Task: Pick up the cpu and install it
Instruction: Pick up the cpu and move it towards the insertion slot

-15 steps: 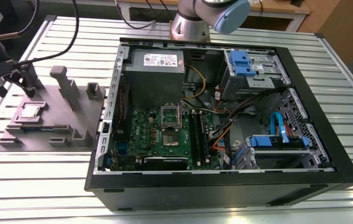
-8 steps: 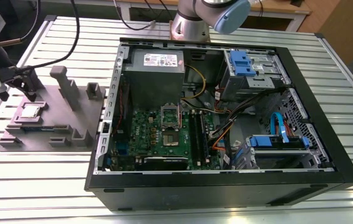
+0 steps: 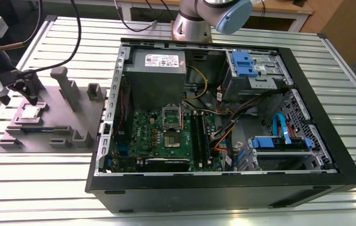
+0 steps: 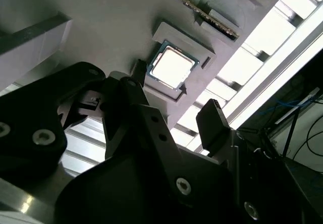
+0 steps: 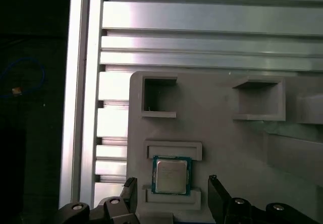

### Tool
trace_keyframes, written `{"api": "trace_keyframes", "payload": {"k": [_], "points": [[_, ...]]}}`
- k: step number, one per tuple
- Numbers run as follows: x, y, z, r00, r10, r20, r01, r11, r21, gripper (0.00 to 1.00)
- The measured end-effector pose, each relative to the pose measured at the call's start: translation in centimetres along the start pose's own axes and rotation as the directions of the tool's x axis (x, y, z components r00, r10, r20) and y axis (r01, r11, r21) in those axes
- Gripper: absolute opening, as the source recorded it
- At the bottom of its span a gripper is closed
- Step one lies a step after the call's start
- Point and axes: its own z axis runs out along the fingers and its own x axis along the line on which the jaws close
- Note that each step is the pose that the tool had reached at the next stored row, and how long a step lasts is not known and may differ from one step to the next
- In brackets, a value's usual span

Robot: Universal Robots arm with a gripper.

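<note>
Hovering over the cpu (image 5: 172, 175) (flat, lid up, square to its tray pocket (image 5: 173, 150)), end effector (image 5: 171, 183) part open, empty.

Silver cpu (image 5: 171, 176) flat in tray recess

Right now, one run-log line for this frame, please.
phase: pre-grasp | cpu: lying in grey tray pocket, not lifted | jaws: open, one either side of cpu, apart from it | case: open

Nothing really readable here. There's a white label (image 3: 163, 60) on the grey power supply box (image 3: 156, 82) inside the computer case (image 3: 228, 190), but its print is too small to make out. Same for the cpu (image 5: 172, 175) top: no legible markings.
</note>
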Motion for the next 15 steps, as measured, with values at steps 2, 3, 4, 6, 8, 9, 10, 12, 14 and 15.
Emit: {"api": "trace_keyframes", "payload": {"k": [2, 3, 4, 6, 8, 9, 10, 12, 14, 15], "points": [[0.00, -0.01, 0.20, 1.0000, 0.001, 0.0001, -0.001, 1.0000, -0.0001, 0.66], [0.00, -0.02, 0.28, 1.0000, 0.001, 0.0001, -0.001, 1.0000, 0.0000, 0.66], [0.00, -0.02, 0.34, 1.0000, 0.001, 0.0001, -0.001, 1.0000, -0.0001, 0.66], [-0.01, -0.03, 0.47, 1.0000, 0.001, 0.0001, -0.001, 1.0000, -0.0001, 0.66], [-0.02, -0.03, 0.60, 1.0000, 0.002, 0.0002, -0.002, 1.0000, -0.0001, 0.66], [-0.03, -0.03, 0.65, 1.0000, 0.003, 0.0002, -0.003, 1.0000, -0.0001, 0.66], [-0.04, -0.04, 0.71, 1.0000, 0.006, 0.0004, -0.006, 1.0000, -0.0001, 0.66], [-0.05, -0.05, 0.83, 1.0000, 0.009, 0.0006, -0.009, 1.0000, -0.0002, 0.66], [-0.05, -0.05, 0.95, 1.0000, 0.010, 0.0005, -0.010, 1.0000, -0.0001, 0.66], [-0.06, -0.06, 1.03, 0.9999, 0.010, 0.0007, -0.010, 0.9999, -0.0002, 0.66]]}}
